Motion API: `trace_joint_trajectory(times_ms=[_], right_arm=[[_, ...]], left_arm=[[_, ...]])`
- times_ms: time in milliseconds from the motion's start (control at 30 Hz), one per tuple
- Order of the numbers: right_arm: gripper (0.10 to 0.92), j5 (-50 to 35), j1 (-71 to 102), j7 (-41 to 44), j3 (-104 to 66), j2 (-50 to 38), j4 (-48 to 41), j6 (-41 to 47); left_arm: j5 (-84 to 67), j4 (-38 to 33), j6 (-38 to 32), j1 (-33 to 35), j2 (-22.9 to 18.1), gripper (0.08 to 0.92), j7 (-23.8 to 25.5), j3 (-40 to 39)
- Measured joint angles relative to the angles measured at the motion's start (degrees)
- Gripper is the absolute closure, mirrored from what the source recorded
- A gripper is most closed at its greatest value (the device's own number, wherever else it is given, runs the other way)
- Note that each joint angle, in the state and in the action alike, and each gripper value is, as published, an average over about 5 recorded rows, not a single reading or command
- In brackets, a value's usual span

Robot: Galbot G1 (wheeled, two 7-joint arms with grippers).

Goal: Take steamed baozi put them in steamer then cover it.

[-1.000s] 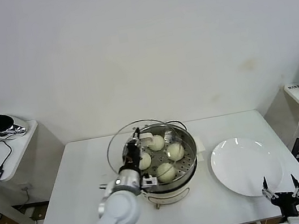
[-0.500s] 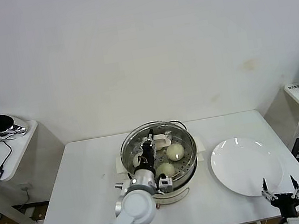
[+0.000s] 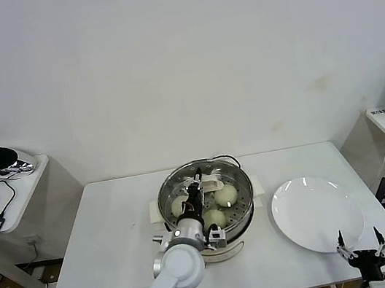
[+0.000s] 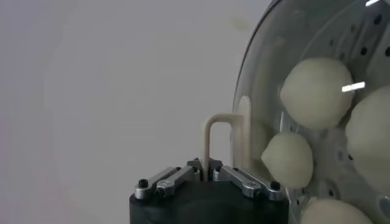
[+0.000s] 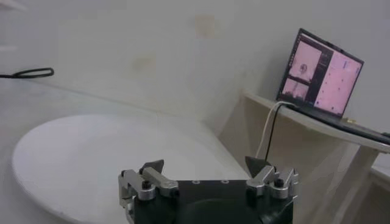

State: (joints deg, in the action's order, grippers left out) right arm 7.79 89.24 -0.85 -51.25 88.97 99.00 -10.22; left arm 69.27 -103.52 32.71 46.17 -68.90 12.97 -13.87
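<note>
While the right gripper [image 3: 364,247] idles wide open beside the plate [image 3: 315,213], left gripper [image 3: 195,191], jaws clamped on the cover [image 4: 256,91] handle, holds it centred over the steamer [image 3: 242,213].

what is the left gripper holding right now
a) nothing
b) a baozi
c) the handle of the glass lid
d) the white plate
c: in the left wrist view the left gripper is closed on the cream handle of the cover, held over the steamer with the steamed baozi visible through the glass; the right gripper waits open by the plate.
</note>
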Motion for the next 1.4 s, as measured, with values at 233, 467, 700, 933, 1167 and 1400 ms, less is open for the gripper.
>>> trace_joint_trajectory(times_ms=[233, 467, 700, 933, 1167, 1400], right_arm=[[0.203, 0.0, 0.1, 0.0, 0.0, -0.1, 0.0, -0.1], [0.203, 0.0, 0.3, 0.1, 0.0, -0.1, 0.0, -0.2], [0.203, 0.1, 0.6, 0.1, 0.1, -0.1, 0.1, -0.3], [0.203, 0.1, 0.7, 0.1, 0.1, -0.2, 0.2, -0.4], [0.203, 0.1, 0.9, 0.1, 0.2, -0.3, -0.1, -0.6], [0.203, -0.3, 1.8, 0.6, 1.3, -1.0, 0.0, -1.5]], left_arm=[[-0.1, 0.6, -0.2, 0.0, -0.7, 0.858, -0.3, 0.0], [-0.7, 0.1, -0.1, 0.9, -1.1, 0.784, -1.0, 0.7], [-1.4, -2.2, -0.5, 2.8, -0.1, 0.584, -2.2, 1.9], [-3.2, -7.9, -1.7, 7.9, 2.1, 0.377, -4.0, 4.3], [-9.7, -17.4, -4.2, 17.8, 3.5, 0.2, -7.3, 9.1], [-27.1, -23.8, -12.6, 31.9, 3.0, 0.177, -13.9, 19.8]])
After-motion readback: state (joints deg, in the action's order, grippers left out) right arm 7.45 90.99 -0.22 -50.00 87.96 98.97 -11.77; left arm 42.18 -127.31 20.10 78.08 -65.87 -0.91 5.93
